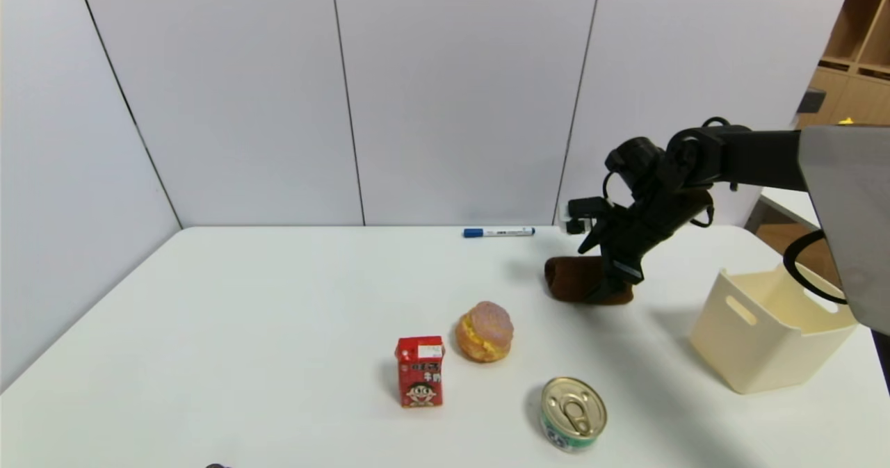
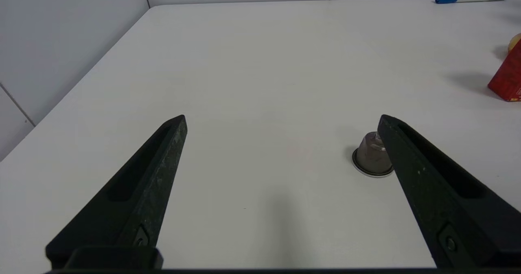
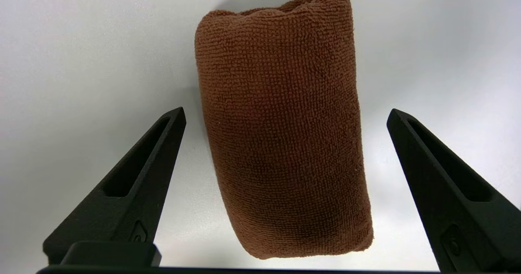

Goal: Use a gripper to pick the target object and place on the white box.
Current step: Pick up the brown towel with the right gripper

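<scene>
While brown towel (image 3: 285, 135) lies flat, open right hand (image 3: 286, 111) straddles it.

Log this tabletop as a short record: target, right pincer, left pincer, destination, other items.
target: brown towel roll, lying on the table
right pincer: right pincer, open over the towel roll, a finger to either side
left pincer: left pincer, open, idle above the table
destination: white box, upright, right of the towel roll
others: marker, bun, red carton, can

Brown towel (image 3: 285, 135) between open tool's (image 3: 286, 111) fingers (image 3: 431, 164)
</scene>
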Action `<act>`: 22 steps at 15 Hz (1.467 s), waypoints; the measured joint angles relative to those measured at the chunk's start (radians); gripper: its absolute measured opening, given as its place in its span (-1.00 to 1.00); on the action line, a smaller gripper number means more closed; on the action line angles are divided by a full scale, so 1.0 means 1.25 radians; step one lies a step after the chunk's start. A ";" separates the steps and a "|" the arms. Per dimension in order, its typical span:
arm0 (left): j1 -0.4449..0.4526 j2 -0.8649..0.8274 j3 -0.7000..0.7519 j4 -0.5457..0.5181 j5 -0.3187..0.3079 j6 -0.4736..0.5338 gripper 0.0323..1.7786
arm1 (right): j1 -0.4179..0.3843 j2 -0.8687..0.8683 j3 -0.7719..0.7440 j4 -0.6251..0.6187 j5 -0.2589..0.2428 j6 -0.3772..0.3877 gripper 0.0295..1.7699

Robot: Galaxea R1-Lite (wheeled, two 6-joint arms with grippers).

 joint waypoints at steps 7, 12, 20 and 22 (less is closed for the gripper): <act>0.000 0.000 0.000 0.000 0.000 0.000 0.90 | 0.003 0.008 0.000 0.000 -0.012 0.062 0.93; 0.000 0.000 0.000 0.000 0.000 0.000 0.90 | 0.010 0.012 0.000 -0.001 -0.043 0.097 0.93; 0.000 0.000 0.000 0.000 0.000 0.000 0.90 | 0.010 0.010 0.000 0.092 0.007 0.062 0.93; 0.000 0.000 0.000 0.000 0.000 0.000 0.90 | 0.010 0.010 0.000 0.091 0.007 0.062 0.93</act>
